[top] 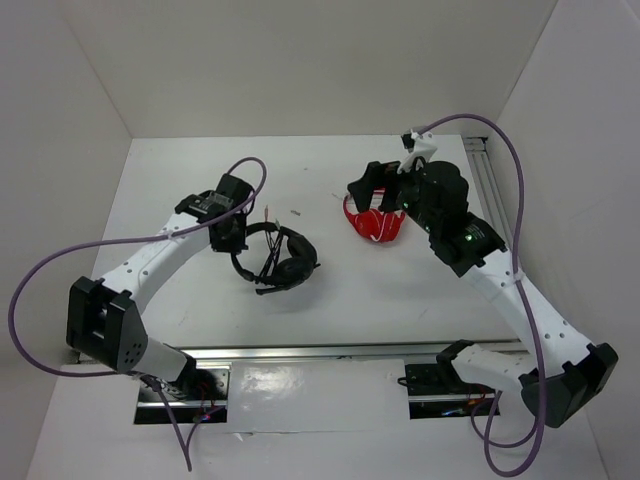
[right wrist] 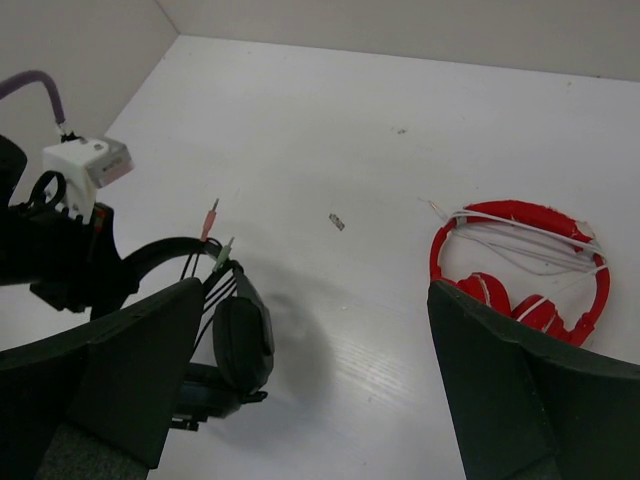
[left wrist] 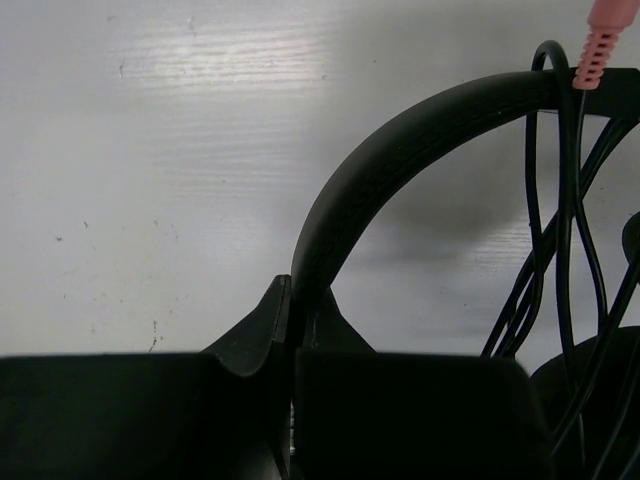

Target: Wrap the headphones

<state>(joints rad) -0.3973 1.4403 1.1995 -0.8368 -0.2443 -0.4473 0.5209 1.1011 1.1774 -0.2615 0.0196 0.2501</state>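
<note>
The black headphones (top: 281,257) are held up left of the table's middle, earcups toward the right. Their thin cable (left wrist: 562,250) hangs in loops over the headband (left wrist: 400,140), with a pink plug (left wrist: 598,45) sticking up. My left gripper (top: 238,236) is shut on the headband's left part, and in the left wrist view the band curves up and to the right from between the closed fingers (left wrist: 255,330). My right gripper (right wrist: 330,385) is open and holds nothing. It hovers over the table near the red pair.
Red-and-white headphones (top: 376,226) with a white cable lie at the back right, just under my right gripper (top: 372,190). White walls enclose the table on three sides. A small scrap (right wrist: 337,221) lies on the table (right wrist: 330,120) between the two headsets.
</note>
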